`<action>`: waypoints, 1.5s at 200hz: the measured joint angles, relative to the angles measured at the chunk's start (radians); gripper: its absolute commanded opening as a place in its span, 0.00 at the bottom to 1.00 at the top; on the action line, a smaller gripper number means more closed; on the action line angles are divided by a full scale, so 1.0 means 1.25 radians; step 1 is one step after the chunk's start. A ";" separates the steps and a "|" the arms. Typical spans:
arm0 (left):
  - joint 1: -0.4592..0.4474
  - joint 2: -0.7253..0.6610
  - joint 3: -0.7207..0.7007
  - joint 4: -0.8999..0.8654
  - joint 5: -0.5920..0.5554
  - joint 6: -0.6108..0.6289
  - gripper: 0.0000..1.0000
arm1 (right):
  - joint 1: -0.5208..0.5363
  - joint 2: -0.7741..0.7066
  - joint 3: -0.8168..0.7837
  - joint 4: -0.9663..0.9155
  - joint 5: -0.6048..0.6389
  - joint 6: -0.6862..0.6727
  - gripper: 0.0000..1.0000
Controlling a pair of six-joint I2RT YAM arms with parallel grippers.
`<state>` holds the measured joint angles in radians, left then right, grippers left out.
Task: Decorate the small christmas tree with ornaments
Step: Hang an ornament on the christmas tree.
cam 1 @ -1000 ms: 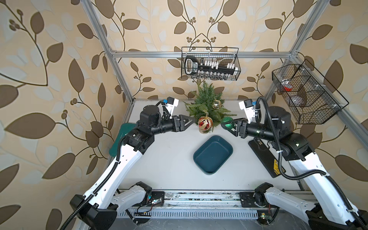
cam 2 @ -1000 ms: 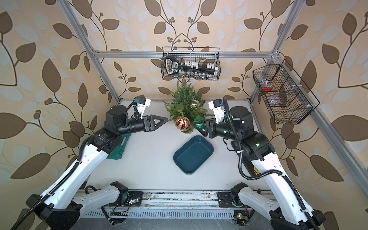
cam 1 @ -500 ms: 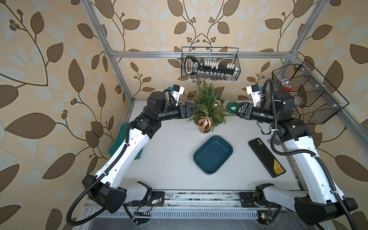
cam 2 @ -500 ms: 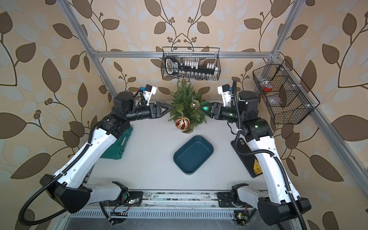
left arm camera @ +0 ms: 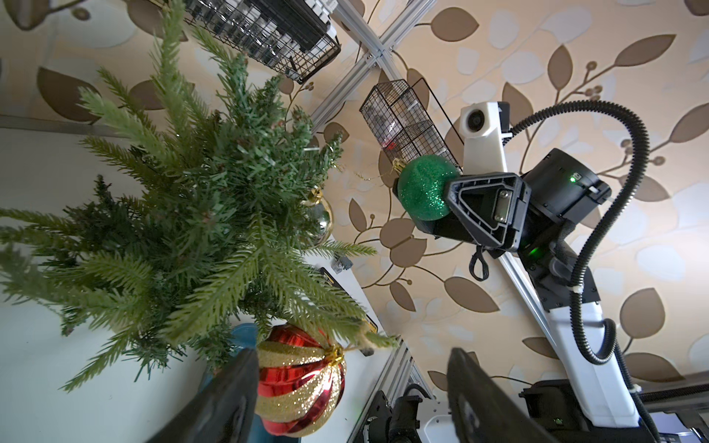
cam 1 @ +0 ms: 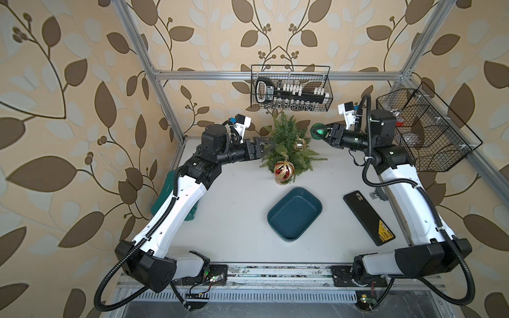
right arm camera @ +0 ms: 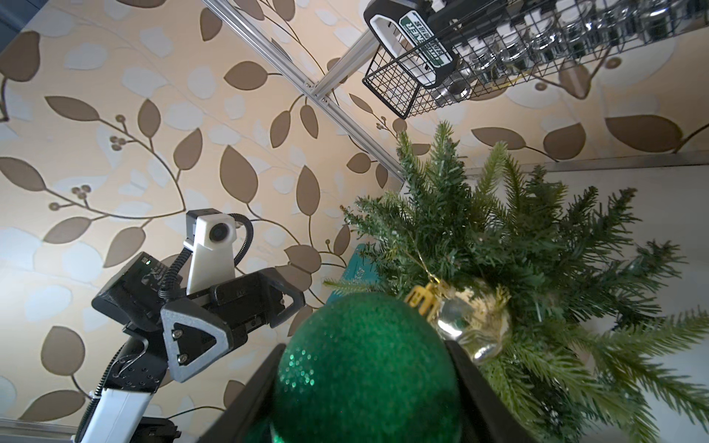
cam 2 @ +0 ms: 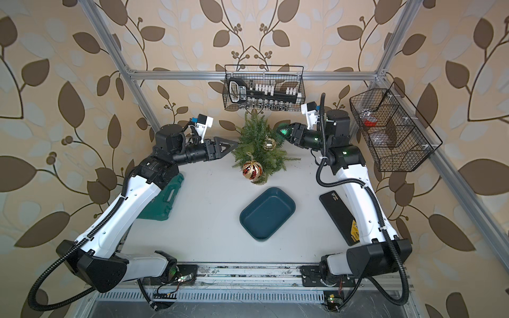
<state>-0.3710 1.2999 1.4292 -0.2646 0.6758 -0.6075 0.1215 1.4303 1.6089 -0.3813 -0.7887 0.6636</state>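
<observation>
Green glitter ornament (cam 1: pixel 318 130) is clamped in the right gripper (cam 1: pixel 322 132), gold cap and loop poking out past the tips toward the small christmas tree (cam 1: pixel 286 143). Not hung yet.

Change: a second ago this claw was farther from the far wall. It's now closer to it, at upper-branch level, ball just off the foliage. Left gripper (cam 1: pixel 271 145) has also moved from beside the red-and-gold ornament (cam 1: pixel 283 171); jaws have widened, empty, tips at the tree's left side facing the right claw.

Likely meaning: last bauble goes on high, left claw maybe set to steady a branch.

Gold ornament (cam 1: pixel 299 143) hangs just ahead of and below the right claw; the red one hangs below the left claw. Blue tray (cam 1: pixel 316 205) sits empty, well back from both claws.

Writing: green-white label on the tool (right arm camera: pixel 406 38) in the wire basket (cam 1: pixel 292 90) isn't legible. Yellow label on the black slab (cam 1: pixel 367 217) is too small to read.
</observation>
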 measured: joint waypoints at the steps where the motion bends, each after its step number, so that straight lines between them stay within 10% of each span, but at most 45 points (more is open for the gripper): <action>1: 0.000 0.000 0.000 0.000 0.000 0.000 0.78 | 0.000 0.002 0.001 0.002 -0.001 0.001 0.56; 300: 0.021 0.001 -0.047 0.027 -0.002 -0.002 0.79 | -0.003 0.137 0.067 0.099 -0.048 0.101 0.56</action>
<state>-0.3450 1.3006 1.3705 -0.2310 0.6731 -0.6106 0.1177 1.6012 1.6920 -0.2577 -0.8486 0.7895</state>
